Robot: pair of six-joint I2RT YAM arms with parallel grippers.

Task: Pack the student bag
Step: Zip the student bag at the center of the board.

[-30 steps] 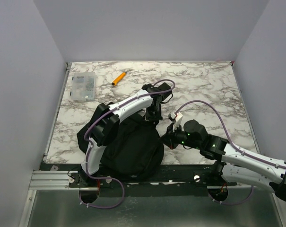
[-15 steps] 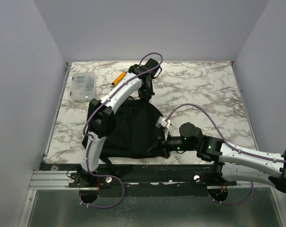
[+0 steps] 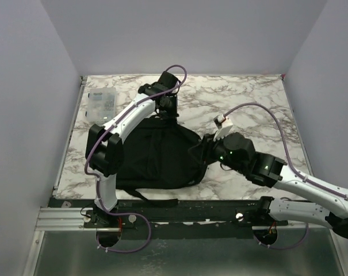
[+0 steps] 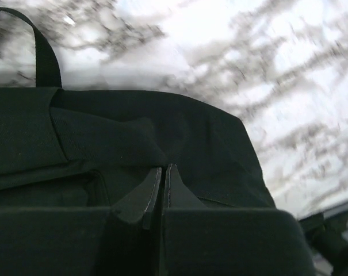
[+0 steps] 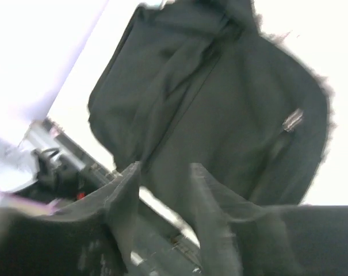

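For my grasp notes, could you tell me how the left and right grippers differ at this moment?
The left gripper is shut, pinching the black fabric backpack at its far edge; the right gripper stands open, holding nothing, at the bag's right side. Both are dark and two-fingered.

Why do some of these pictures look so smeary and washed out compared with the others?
Top view: sharp and evenly lit, the backpack clear-edged. Left wrist view: the marble table is smeared, and the backpack is nearly featureless black. Right wrist view: everything is blurred, and the table is blown out to white.
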